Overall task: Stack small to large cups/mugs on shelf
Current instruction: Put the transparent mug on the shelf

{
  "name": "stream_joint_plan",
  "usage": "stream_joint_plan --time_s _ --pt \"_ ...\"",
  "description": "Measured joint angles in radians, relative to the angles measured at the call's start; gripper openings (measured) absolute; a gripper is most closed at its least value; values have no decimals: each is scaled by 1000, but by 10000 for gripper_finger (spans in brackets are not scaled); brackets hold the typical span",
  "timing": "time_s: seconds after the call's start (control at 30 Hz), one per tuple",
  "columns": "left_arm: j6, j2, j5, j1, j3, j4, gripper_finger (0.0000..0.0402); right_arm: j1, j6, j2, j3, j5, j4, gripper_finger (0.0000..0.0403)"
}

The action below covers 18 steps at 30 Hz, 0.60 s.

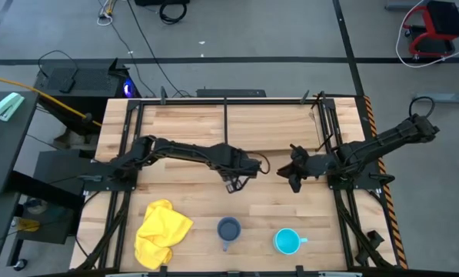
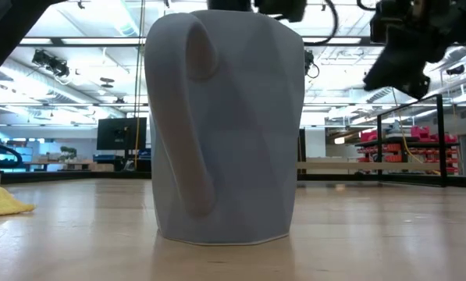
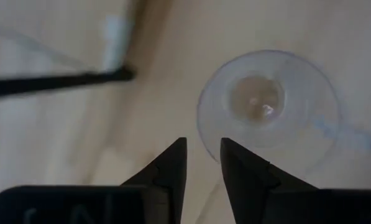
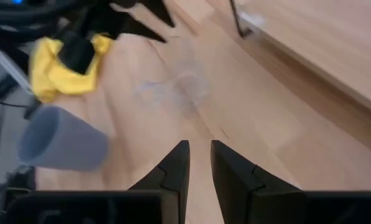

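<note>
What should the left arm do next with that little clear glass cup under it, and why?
Probably lower the left gripper around the small clear glass cup and close. Its dark fingers stand apart with nothing between them, and the cup sits on the wooden tabletop, not on the light-wood shelf.

Left arm is reaching toward table centre, left gripper (image 1: 234, 185) pointing down, fingers (image 3: 173, 163) standing slightly parted, holding nothing. Right arm is extending inward, right gripper (image 1: 294, 181) hovering, fingers (image 4: 176, 163) narrowly parted, empty.

My left gripper (image 1: 237, 182) hovers mid-table, my right gripper (image 1: 294, 178) just across from it. Near-side of them stand the grey-blue mug (image 1: 228, 229) and cyan mug (image 1: 287, 241) (yellow cloth (image 1: 161, 231) beside).
</note>
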<state>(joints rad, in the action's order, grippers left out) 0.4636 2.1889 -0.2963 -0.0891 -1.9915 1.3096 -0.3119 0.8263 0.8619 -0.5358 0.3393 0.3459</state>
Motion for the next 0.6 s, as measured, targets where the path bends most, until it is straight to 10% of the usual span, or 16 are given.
stream_joint_plan --time_s 0.6 --pt "59 -167 -198 -11 -1 95 96 81 -62 0 -9 -42 -22 74"
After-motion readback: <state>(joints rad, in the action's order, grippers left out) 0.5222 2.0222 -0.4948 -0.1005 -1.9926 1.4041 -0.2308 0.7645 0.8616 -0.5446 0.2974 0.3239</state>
